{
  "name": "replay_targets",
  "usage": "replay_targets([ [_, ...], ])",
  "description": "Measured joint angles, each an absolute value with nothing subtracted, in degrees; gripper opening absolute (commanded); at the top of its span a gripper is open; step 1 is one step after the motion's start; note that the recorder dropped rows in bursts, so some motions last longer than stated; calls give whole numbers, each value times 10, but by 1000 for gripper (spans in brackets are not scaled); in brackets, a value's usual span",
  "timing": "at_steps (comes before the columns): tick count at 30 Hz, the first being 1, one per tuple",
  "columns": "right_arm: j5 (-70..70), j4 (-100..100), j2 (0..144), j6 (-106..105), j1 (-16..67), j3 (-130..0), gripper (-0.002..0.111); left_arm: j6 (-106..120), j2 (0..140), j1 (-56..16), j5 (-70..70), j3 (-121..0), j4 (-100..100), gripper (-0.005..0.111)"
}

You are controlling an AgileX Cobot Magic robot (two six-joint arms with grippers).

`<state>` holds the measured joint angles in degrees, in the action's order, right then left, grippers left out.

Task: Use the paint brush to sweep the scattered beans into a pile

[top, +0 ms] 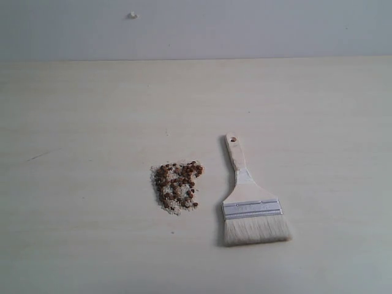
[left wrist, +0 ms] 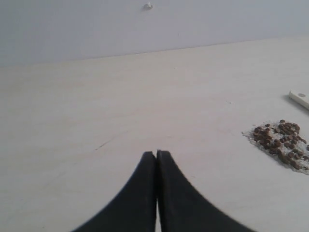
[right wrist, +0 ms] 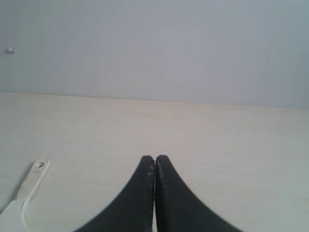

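The reddish-brown beans (top: 177,184) lie gathered in one small cluster on the pale table, mixed with off-white crumbs. To their right the paint brush (top: 248,199) lies flat, cream bristles toward the front, handle hole toward the back. Neither gripper shows in the exterior view. In the left wrist view my left gripper (left wrist: 156,153) is shut with nothing in it; the beans (left wrist: 282,143) and the tip of the brush handle (left wrist: 300,98) sit off to its side. My right gripper (right wrist: 155,158) is shut and empty, with the brush handle (right wrist: 30,186) apart from it.
The light wooden table (top: 92,122) runs back to a plain grey wall (top: 245,24) that carries a small white speck (top: 132,15). A faint dark scratch (top: 38,156) marks the table at the left.
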<state>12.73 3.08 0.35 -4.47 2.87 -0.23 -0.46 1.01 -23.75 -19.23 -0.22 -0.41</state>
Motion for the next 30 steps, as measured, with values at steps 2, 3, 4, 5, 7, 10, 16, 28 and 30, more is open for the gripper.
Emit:
replay_targets([
  [2, 127, 31, 4, -45, 29, -2, 0, -8, 10, -238, -193, -2, 0, 0],
  [3, 127, 31, 4, -45, 29, -2, 0, -9, 10, -238, -193, -2, 0, 0],
  [4, 127, 31, 4, -45, 29, -2, 0, -11, 10, -238, -193, -2, 0, 0],
  [5, 127, 31, 4, -45, 29, -2, 0, -11, 10, -238, -193, -2, 0, 0],
  [7, 127, 31, 4, -45, 29, -2, 0, -11, 10, -238, -193, -2, 0, 0],
  [10, 127, 31, 4, -45, 29, -2, 0, -11, 10, -238, -194, -2, 0, 0],
  [16, 127, 31, 4, -45, 29, -2, 0, -11, 10, -238, -194, -2, 0, 0],
  [28, 127, 31, 4, -45, 29, -2, 0, -11, 10, -238, -194, -2, 0, 0],
  [30, 127, 31, 4, -45, 29, -2, 0, -11, 10, -238, -194, -2, 0, 0],
])
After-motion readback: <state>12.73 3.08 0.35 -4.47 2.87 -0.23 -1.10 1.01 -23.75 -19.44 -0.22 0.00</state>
